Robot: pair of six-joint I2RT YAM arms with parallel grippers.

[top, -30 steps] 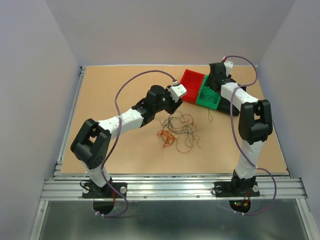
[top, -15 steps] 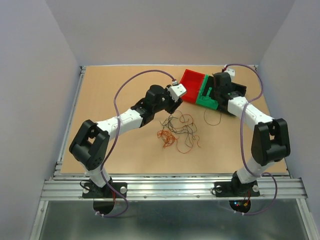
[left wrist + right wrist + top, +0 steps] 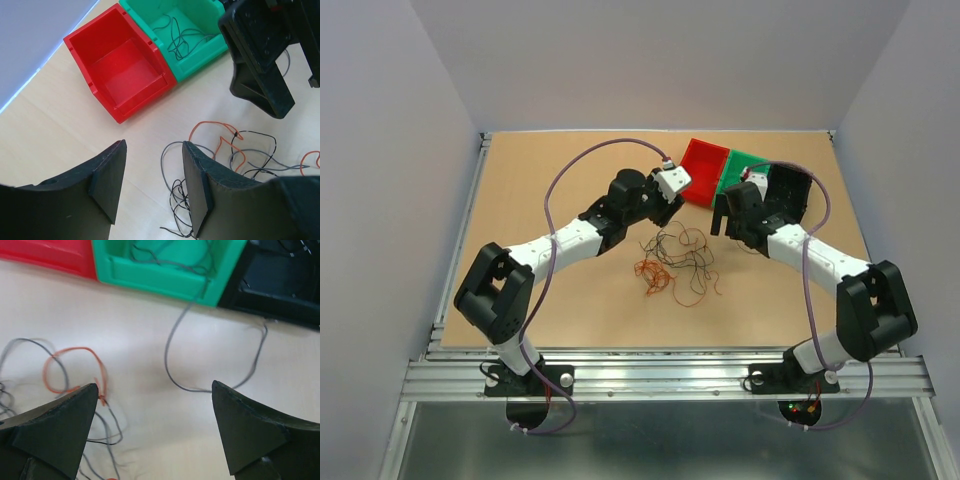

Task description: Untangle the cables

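**A:** While both arms reach over the table [image 3: 540,180], how do the jaws stand?

**B:** The left gripper [image 3: 153,145] is partly open, with only the table and some cable strands below the gap. The right gripper [image 3: 154,386] is spread wide and holds nothing either.

**A:** Where are the cables [image 3: 678,258]?

**B:** Most lie in a loose tangle of dark and orange strands on the table, below and between the two grippers in the top view. From the left wrist, the tangle starts right at the inner side of one finger. A grey loop passes behind that finger, and part of it shows between the jaws, on the table below.

**A:** And ahead of the left jaws?

**B:** The red bin [image 3: 130,75] lies beyond the fingertips, off to one side. The green bin [image 3: 197,62] touches it, with a few dark strands inside. The right gripper also shows there, just above the far side of the tangle.

**A:** What does the right wrist see?

**B:** A grey cable [image 3: 169,360] curves across the table just ahead of the open jaws. One end rises to the green bin's front wall, and the other runs toward the black bin [image 3: 280,285]. An orange cable [image 3: 75,351] loops just beyond one fingertip.
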